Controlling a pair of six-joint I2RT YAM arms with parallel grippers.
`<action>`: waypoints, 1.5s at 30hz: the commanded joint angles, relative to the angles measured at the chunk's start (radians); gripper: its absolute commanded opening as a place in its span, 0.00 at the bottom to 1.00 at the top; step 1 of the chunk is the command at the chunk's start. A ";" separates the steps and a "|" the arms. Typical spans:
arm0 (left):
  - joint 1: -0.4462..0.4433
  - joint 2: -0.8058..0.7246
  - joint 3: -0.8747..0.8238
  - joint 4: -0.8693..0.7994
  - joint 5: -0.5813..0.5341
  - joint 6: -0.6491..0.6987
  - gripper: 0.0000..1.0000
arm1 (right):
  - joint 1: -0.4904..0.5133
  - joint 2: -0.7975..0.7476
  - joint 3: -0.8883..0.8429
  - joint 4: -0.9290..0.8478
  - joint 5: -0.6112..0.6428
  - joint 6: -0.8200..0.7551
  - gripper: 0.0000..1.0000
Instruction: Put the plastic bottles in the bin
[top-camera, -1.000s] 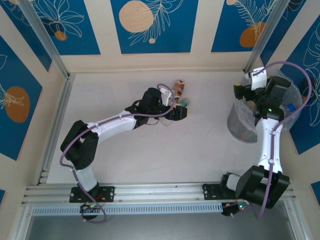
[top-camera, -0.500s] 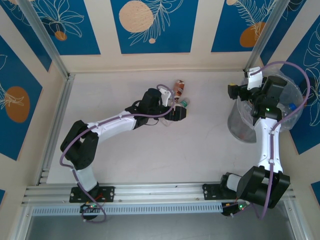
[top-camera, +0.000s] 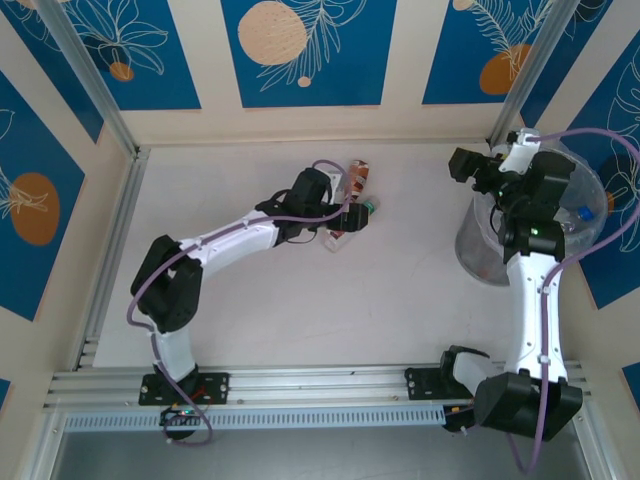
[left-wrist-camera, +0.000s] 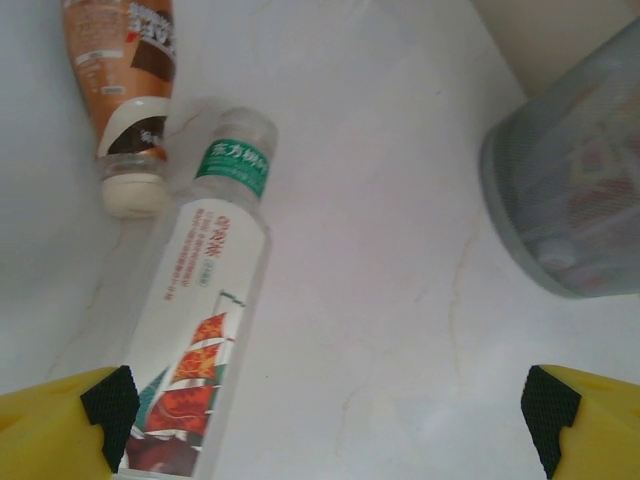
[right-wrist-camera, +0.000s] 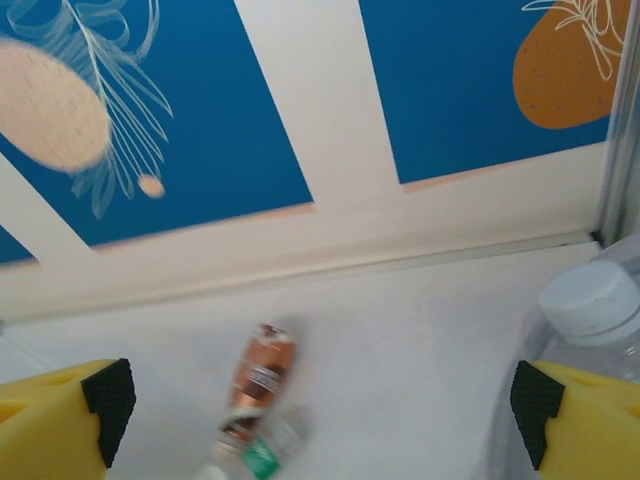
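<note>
A brown bottle (left-wrist-camera: 118, 75) with a white cap lies on the table beside a clear bottle (left-wrist-camera: 210, 300) that has a white label and a green neck band. My left gripper (left-wrist-camera: 330, 425) is open just above them, and the clear bottle's lower end lies right inside its left finger (left-wrist-camera: 108, 402). In the top view the left gripper (top-camera: 352, 215) covers most of the clear bottle (top-camera: 337, 240), with the brown bottle (top-camera: 358, 176) behind it. My right gripper (top-camera: 462, 165) is open and holds nothing, at the left rim of the bin (top-camera: 472, 250). It looks toward the brown bottle (right-wrist-camera: 260, 380).
The bin (left-wrist-camera: 575, 190) stands at the table's right side, with a white-capped clear bottle (right-wrist-camera: 590, 300) and a blue-capped one (top-camera: 580, 213) inside. The patterned back wall (right-wrist-camera: 300, 110) is close behind the bottles. Open tabletop (top-camera: 400, 300) lies between the arms.
The right gripper has risen and swung left and back from over the bin. The left wrist has shifted slightly back over the bottles, uncovering the clear bottle's label end.
</note>
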 joint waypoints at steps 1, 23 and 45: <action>0.009 0.045 0.047 -0.130 -0.051 0.105 0.99 | 0.009 -0.027 -0.047 0.050 -0.106 0.192 0.99; 0.002 0.368 0.443 -0.626 -0.196 0.280 0.98 | 0.087 -0.127 -0.084 -0.127 -0.032 0.133 0.99; -0.034 0.293 0.322 -0.464 -0.156 0.303 0.54 | 0.195 -0.072 -0.117 -0.108 -0.015 0.204 0.99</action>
